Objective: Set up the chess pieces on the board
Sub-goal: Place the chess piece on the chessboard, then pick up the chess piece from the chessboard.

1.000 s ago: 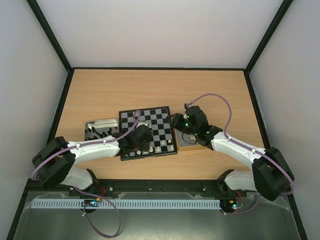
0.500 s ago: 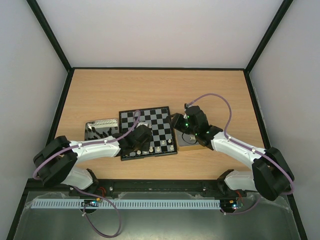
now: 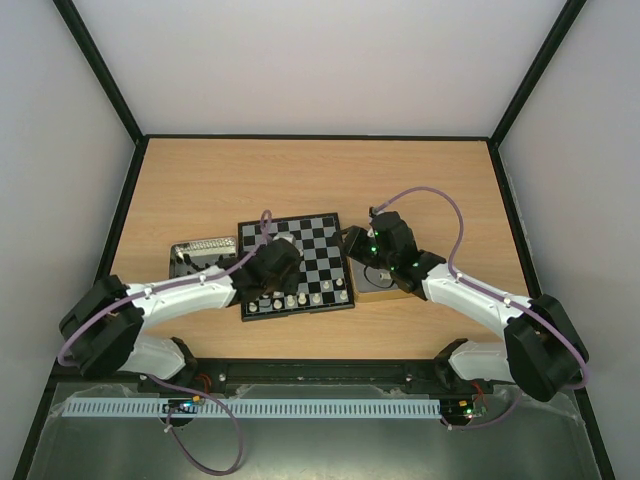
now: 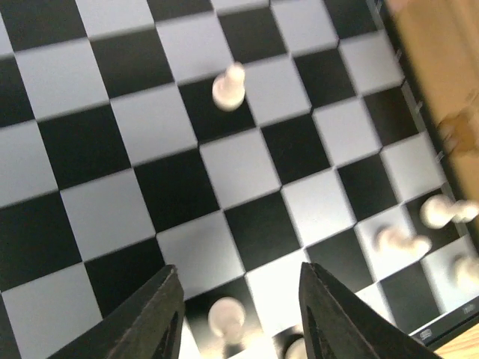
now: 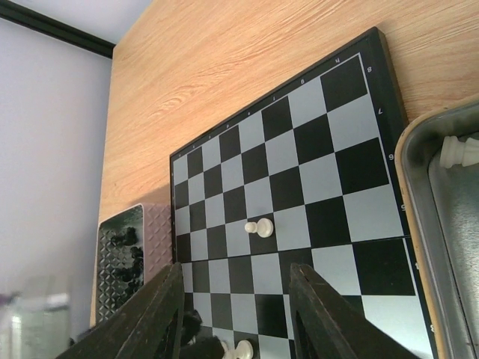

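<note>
The board (image 3: pixel 310 250) lies mid-table with several cream chess pieces (image 3: pixel 303 298) along its near edge. My left gripper (image 3: pixel 272 272) hovers over the board's near left part. In the left wrist view it (image 4: pixel 239 268) is open, and a cream piece (image 4: pixel 224 318) stands free on a black square below, between its fingers (image 4: pixel 161 314). A lone cream pawn (image 4: pixel 228 86) stands farther up the board. My right gripper (image 3: pixel 352 243) is at the board's right edge. In its own view it (image 5: pixel 236 267) is open and empty above the board (image 5: pixel 299 179), with that pawn (image 5: pixel 260 226) ahead.
A metal tin (image 3: pixel 198 258) holding black pieces (image 5: pixel 127 258) lies left of the board. A second tin (image 3: pixel 378 285) sits right of it, holding a cream piece (image 5: pixel 458 152). Black frame rails edge the wooden table (image 3: pixel 320 180).
My left gripper has opened, leaving a cream piece on the board's second row from the near edge, and has drawn slightly back and left. The right arm has not moved.
</note>
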You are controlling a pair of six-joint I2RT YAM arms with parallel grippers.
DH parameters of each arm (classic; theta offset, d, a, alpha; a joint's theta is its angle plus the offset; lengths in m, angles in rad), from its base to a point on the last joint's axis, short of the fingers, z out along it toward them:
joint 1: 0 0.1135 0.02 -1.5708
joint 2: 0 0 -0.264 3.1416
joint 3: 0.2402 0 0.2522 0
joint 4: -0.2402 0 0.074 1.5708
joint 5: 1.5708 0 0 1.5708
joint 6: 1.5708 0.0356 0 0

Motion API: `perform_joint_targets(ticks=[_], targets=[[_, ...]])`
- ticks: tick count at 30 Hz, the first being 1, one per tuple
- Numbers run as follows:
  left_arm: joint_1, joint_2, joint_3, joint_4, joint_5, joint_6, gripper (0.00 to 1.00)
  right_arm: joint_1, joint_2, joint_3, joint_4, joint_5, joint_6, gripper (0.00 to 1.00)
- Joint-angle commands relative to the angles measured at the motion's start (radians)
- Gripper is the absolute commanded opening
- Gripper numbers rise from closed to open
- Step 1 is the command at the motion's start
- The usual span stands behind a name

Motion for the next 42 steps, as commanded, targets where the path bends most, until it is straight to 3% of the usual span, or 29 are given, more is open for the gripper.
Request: perform_joint_targets(ticks=[1, 5, 11, 16, 25, 33, 42], targets=[[0.049, -0.025, 0.084, -0.042, 0.058, 0.025, 0.48, 0.004, -0.029, -0.002, -0.017, 0.046, 0.001, 0.39], [0.092, 0.021, 0.138, -0.054, 0.108, 0.062, 0.54, 0.005, -0.049, -0.011, -0.026, 0.075, 0.005, 0.39], [0.140, 0.137, 0.233, -0.092, 0.142, 0.098, 0.54, 0.005, -0.090, -0.016, -0.068, 0.144, -0.003, 0.39], [0.159, 0.219, 0.305, -0.107, 0.143, 0.108, 0.42, 0.004, -0.109, -0.024, -0.085, 0.171, -0.008, 0.39], [0.181, 0.350, 0.382, -0.130, 0.138, 0.136, 0.41, 0.004, -0.113, -0.029, -0.091, 0.176, -0.017, 0.39], [0.192, 0.408, 0.404, -0.125, 0.124, 0.139, 0.25, 0.005, -0.111, -0.032, -0.091, 0.183, -0.022, 0.39], [0.192, 0.429, 0.422, -0.124, 0.118, 0.160, 0.26, 0.005, -0.107, -0.034, -0.092, 0.187, -0.028, 0.38]])
